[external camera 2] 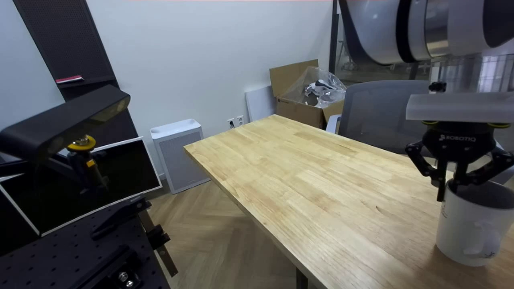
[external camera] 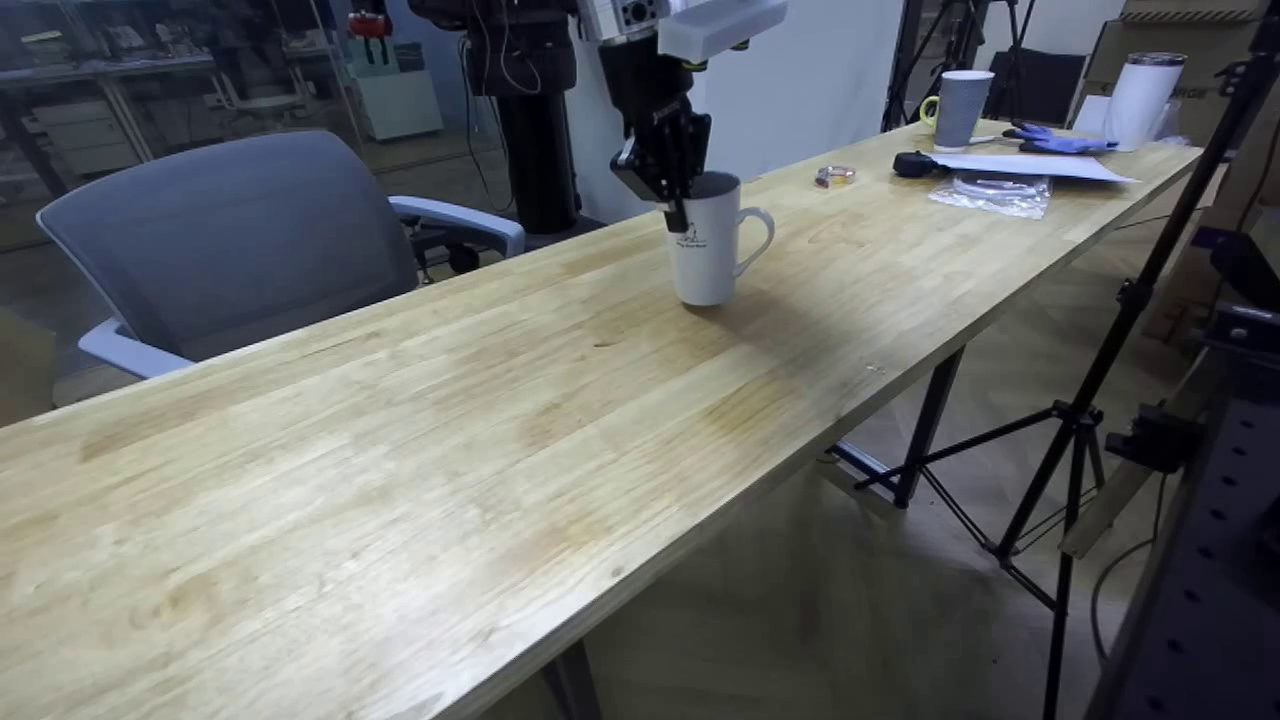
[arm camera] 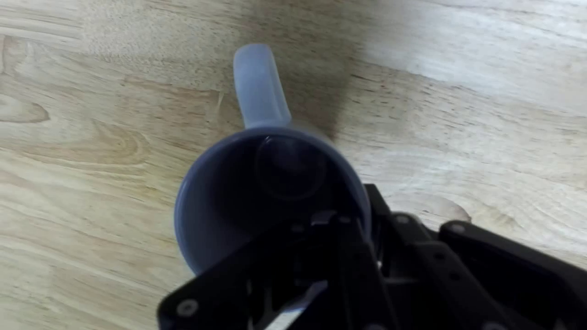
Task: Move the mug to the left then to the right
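The white mug (external camera: 708, 255) stands about upright at the wooden table (external camera: 450, 420); I cannot tell whether its base touches the wood. It has small dark print and a loop handle. In an exterior view the mug (external camera 2: 468, 228) is at the right edge, partly cut off. My gripper (external camera: 682, 212) reaches down at its rim, also in an exterior view (external camera 2: 447, 189). In the wrist view the mug (arm camera: 202, 229) opens upward with its handle toward the top. My gripper (arm camera: 362, 215) has one finger inside and one outside, closed on the wall between them.
A grey cup (external camera: 965, 112), a white tumbler (external camera: 1143, 105), blue gloves (external camera: 1060, 140), paper (external camera: 1030, 165) and a tape roll (external camera: 835, 177) lie toward the far end. A chair (external camera: 230, 240) stands at the long edge. A tripod (external camera: 1075, 420) stands beside the table.
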`<state>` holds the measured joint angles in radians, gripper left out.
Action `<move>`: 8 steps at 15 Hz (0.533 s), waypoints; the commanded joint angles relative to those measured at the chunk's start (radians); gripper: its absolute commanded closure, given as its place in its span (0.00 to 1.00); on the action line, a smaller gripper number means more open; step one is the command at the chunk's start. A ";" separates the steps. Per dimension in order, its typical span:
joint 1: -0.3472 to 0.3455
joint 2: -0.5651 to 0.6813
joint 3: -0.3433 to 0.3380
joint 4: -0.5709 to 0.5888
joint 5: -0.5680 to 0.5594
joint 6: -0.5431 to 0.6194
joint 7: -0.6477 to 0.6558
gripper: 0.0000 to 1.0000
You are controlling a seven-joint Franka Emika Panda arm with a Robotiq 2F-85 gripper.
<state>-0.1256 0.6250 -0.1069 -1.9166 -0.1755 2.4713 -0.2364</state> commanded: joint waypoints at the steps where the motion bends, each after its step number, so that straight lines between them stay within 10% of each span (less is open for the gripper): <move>1: -0.044 -0.051 0.019 -0.057 0.023 0.051 -0.020 0.97; 8: -0.085 -0.046 0.032 -0.072 0.061 0.077 -0.049 0.97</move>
<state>-0.1917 0.6211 -0.0902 -1.9601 -0.1291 2.5416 -0.2696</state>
